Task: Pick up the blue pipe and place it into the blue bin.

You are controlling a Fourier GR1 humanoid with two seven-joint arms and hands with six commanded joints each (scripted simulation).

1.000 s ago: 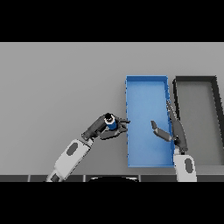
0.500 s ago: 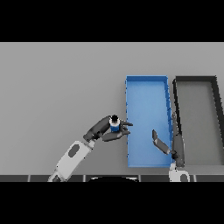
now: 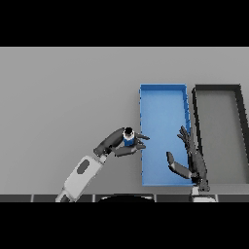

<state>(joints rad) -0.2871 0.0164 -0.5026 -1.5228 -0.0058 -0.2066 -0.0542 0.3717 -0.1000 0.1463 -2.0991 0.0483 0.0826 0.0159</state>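
The left hand (image 3: 118,143) grips the blue pipe (image 3: 129,137), now just left of the blue bin's (image 3: 163,88) near-left wall. The right hand (image 3: 187,160), fingers spread, has retreated toward the desk's near edge, so placing remains undone.

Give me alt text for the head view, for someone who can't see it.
The robot's left hand grips a small blue pipe just left of an open blue bin on a grey table. Its right hand is open over the bin's right edge, and a dark bin sits to the right of the blue one.
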